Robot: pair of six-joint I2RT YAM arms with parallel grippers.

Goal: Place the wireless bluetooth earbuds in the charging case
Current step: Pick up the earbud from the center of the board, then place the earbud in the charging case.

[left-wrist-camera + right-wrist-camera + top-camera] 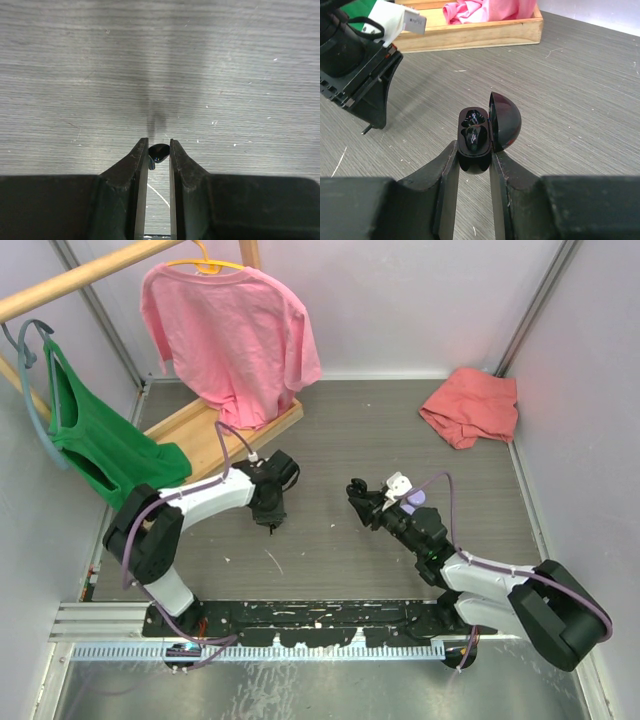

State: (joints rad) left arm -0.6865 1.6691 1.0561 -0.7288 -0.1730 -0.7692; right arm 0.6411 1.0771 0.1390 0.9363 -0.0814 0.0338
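Near the centre of the desk (pixel 330 440), your left gripper (pixel 159 142) is clenched on a black earbud (pixel 160 153), pinched at the fingertips over the bare surface. Just to its right, your right gripper (pixel 474 149) grasps the black charging case (pixel 474 164) by its base, lid (pixel 506 122) hinged open. A red cloth (pixel 470 405) lies in the far right corner; a pink shirt (pixel 235 335) hangs at the far left.
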